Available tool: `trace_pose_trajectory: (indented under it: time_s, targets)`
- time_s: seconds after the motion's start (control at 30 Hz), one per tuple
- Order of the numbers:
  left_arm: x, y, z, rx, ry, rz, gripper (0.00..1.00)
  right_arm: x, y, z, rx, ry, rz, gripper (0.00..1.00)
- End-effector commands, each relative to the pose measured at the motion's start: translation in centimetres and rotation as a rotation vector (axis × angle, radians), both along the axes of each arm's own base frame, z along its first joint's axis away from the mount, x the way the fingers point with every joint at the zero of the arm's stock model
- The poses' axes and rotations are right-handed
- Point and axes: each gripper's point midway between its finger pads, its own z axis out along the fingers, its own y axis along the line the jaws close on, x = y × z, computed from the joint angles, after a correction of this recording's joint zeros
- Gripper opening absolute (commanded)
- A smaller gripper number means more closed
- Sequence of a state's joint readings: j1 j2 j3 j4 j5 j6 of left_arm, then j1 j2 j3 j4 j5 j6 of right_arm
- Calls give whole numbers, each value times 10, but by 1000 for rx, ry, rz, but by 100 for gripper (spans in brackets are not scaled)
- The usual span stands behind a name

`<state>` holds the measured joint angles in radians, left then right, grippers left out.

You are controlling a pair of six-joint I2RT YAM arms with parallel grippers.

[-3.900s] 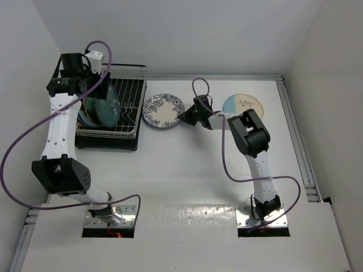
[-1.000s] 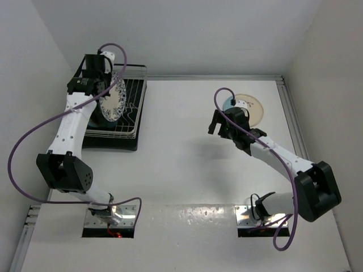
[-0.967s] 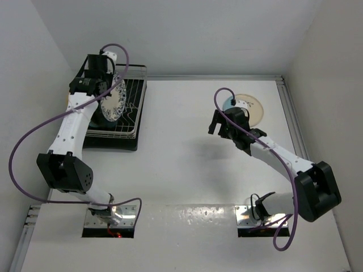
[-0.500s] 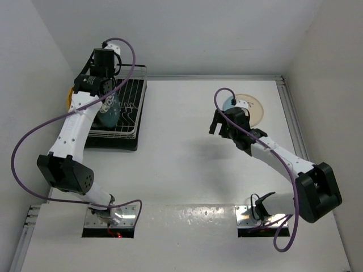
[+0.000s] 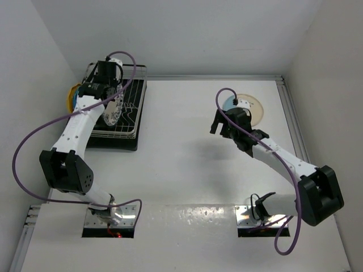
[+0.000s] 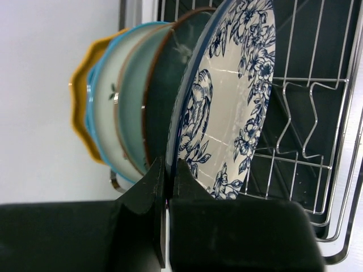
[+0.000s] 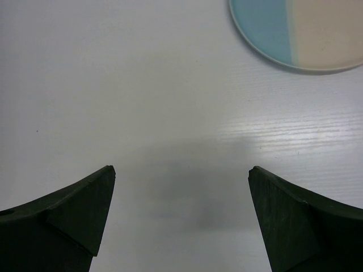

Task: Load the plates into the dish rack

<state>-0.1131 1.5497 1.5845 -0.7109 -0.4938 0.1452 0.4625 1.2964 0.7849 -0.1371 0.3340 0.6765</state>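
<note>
My left gripper point(image 6: 169, 164) is shut on the rim of the blue-floral white plate point(image 6: 232, 96), which stands on edge in the dish rack point(image 6: 306, 130). Beside it stand a dark teal plate point(image 6: 164, 90), a pale green one point(image 6: 127, 107) and a yellow one point(image 6: 82, 113). From above, the left gripper point(image 5: 108, 85) holds the floral plate point(image 5: 113, 110) over the left part of the rack point(image 5: 131, 107). My right gripper point(image 7: 181, 175) is open over bare table, short of the blue-and-cream plate point(image 7: 300, 34). In the top view that plate point(image 5: 252, 109) lies just beyond the right gripper point(image 5: 218, 122).
The rack stands at the far left, close to the left wall point(image 5: 34, 85). A raised rail point(image 5: 298, 141) runs along the table's right side. The white tabletop point(image 5: 176, 141) lies between the rack and the right arm.
My left gripper has closed on the floral plate. The right arm has risen, moved aside and opened its gripper.
</note>
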Motion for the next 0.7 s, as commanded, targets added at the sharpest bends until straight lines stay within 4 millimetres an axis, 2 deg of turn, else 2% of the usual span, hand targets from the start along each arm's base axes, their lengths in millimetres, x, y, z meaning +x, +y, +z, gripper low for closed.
trace_pose_trajectory:
  time_s: [0.0,0.1,0.2,0.23,0.3,0.4,0.43,0.5,0.57,0.6,0.63,0.67]
  targets:
    - [1,10,44,5,-183,36,0,3,-3,13,-5,-50,-7,100]
    - [1,-1,20,-44,-140,-5,0,4,-4,14,-11,-52,-13,100]
    - [5,10,1,-89,-103,19,0,6,-10,10,-25,-42,-23,100]
    - [3,10,-9,-115,-64,0,9,6,-13,7,-22,-35,-39,100]
    - [5,20,-7,-165,-71,19,20,8,-33,1,12,-17,-155,100]
    - [7,20,0,-220,-81,-18,45,12,-67,-8,-26,-27,-236,100]
    - [7,18,0,-226,-81,-25,51,9,-68,-13,-33,-18,-234,100]
    - [8,19,8,-211,-87,-37,59,14,-92,-20,3,-1,-316,100]
    - [6,21,15,-218,-91,-38,68,15,-104,-33,64,51,-362,100]
    - [7,18,23,-219,-102,-58,70,20,-116,-33,102,52,-410,100]
    - [8,21,28,-220,-112,-68,72,22,-119,-41,120,73,-421,99]
    - [7,16,29,-236,-106,-90,73,29,-128,-38,156,68,-439,99]
